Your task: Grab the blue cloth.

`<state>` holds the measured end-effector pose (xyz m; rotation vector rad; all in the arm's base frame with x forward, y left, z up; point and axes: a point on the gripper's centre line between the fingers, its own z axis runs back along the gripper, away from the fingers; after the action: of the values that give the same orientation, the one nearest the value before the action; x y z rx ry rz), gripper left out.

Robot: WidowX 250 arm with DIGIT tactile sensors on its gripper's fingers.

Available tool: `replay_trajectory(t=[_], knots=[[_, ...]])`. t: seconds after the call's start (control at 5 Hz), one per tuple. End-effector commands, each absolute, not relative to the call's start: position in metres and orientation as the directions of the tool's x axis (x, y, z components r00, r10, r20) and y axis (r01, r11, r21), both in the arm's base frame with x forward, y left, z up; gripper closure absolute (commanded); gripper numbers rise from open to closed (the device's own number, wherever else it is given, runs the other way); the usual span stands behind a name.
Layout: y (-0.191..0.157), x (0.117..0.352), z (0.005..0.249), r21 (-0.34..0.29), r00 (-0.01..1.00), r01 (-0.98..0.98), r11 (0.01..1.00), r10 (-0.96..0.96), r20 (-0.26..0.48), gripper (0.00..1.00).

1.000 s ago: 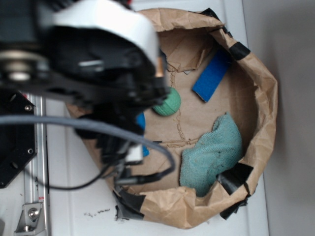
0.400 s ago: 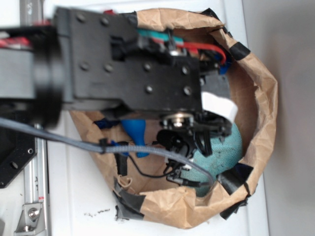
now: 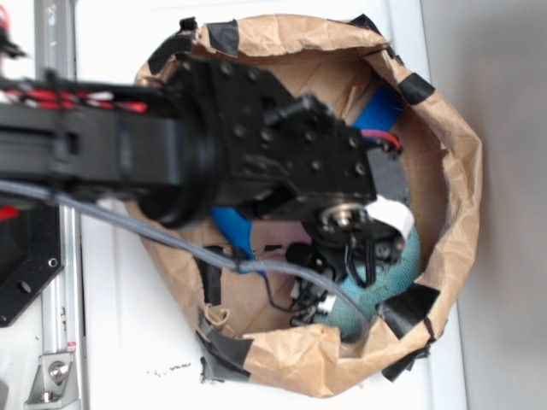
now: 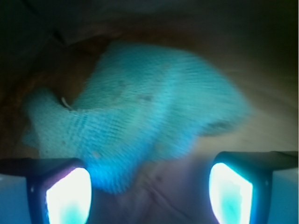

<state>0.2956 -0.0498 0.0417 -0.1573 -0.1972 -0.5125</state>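
Observation:
The blue cloth (image 4: 140, 116) is a fuzzy pale teal rag lying crumpled on brown paper. It fills the middle of the wrist view, just ahead of my gripper (image 4: 149, 186). The gripper is open: its two lit fingers (image 4: 67, 196) stand wide apart, and only a lower corner of the cloth reaches the gap near the left one. In the exterior view the black arm (image 3: 282, 162) covers most of the cloth (image 3: 393, 286), which shows at the lower right inside the bag.
Everything lies inside a low brown paper bag (image 3: 457, 171) with black tape patches on its rim. A flat bright-blue block (image 3: 381, 109) peeks out beside the arm at the upper right. The bag's right wall stands close to the cloth.
The arm has swung right across the bag and come down over the cloth. It now hides the green ball and most of the cloth.

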Motion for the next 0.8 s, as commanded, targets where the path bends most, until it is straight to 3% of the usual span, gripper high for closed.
replay_trajectory(t=[0.0, 0.2, 0.4, 0.6], knots=[[-0.096, 0.287, 0.043, -0.039, 0.655, 0.733, 0.679, -0.689, 0.309, 0.0], [-0.106, 0.292, 0.036, 0.034, 0.619, 0.761, 0.648, -0.74, 0.265, 0.0], [-0.101, 0.301, 0.033, 0.04, 0.65, 0.732, 0.68, -0.715, 0.255, 1.0], [-0.09, 0.309, 0.038, 0.043, 0.684, 0.697, 0.716, -0.682, 0.259, 1.0]])
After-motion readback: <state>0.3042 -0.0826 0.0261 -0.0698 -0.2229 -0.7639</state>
